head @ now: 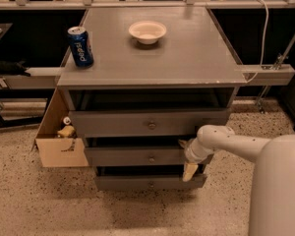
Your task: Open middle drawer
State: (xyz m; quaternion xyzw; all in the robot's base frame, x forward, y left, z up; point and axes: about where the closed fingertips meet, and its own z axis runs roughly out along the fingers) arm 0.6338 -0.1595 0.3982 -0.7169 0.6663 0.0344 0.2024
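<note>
Grey cabinet [147, 58]: stands on a speckled floor [49, 200], with a flat top and three drawer fronts stacked below it.
Middle drawer [132, 157]: the second front down, between the wider top drawer [113, 124] and the narrower bottom drawer [128, 183]; a dark gap shows above its upper edge.
Knob [151, 158]: small, round, metal, centred on the middle drawer front, with nothing touching it.
Gripper [187, 157]: at the right end of the middle drawer front, well to the right of the knob, with a pale yellowish part hanging down toward the bottom drawer.
Grip state: wide apart, not clamped on the drawer edge.
Arm [236, 144]: white, reaching in from the right edge at drawer height.
Blue can [80, 45]: upright near the left edge of the cabinet top.
Bowl [147, 32]: pale, toward the back of the top, well apart from the can.
Cardboard box [61, 151]: open, on the floor just beside the cabinet's left side.
</note>
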